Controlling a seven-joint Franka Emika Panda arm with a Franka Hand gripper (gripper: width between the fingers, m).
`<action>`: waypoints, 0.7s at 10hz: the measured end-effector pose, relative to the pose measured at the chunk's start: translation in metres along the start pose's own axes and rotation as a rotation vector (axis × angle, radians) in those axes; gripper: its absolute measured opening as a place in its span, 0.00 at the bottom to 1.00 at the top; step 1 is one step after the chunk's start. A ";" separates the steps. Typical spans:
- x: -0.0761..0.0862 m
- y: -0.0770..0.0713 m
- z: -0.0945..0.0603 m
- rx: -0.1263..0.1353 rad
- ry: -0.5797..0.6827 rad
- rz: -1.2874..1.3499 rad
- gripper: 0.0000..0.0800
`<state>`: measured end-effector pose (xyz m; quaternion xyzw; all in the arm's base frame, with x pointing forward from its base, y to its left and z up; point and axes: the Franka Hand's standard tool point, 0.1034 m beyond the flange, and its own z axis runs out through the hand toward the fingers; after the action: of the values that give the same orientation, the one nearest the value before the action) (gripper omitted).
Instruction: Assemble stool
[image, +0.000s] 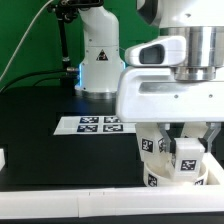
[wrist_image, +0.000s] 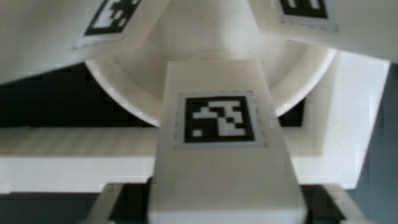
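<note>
A: We're right over the seat (image: 168, 172) now, and the gripper (image: 180, 137) sits directly above it with a leg (image: 186, 156) between its fingers.

B: Clenched on that leg, we'd say. In the wrist view the leg (wrist_image: 219, 135) runs straight out from the pincer, tag up, across the seat (wrist_image: 125, 85).

A: And the seat itself lies hard against the low white wall (image: 70, 205), well away from the marker board (image: 95, 124).

B: We see two more legs (wrist_image: 121, 22) already standing on the seat. Whether the held one touches its socket is probably beyond this view; the leg hides the joint.
</note>
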<state>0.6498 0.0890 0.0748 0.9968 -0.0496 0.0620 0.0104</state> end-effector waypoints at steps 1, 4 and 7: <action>0.002 0.006 0.000 -0.007 0.004 0.158 0.42; 0.005 0.019 0.001 -0.020 0.015 0.442 0.42; 0.004 0.025 0.001 -0.029 0.012 0.599 0.42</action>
<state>0.6513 0.0636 0.0747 0.9372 -0.3421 0.0673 0.0062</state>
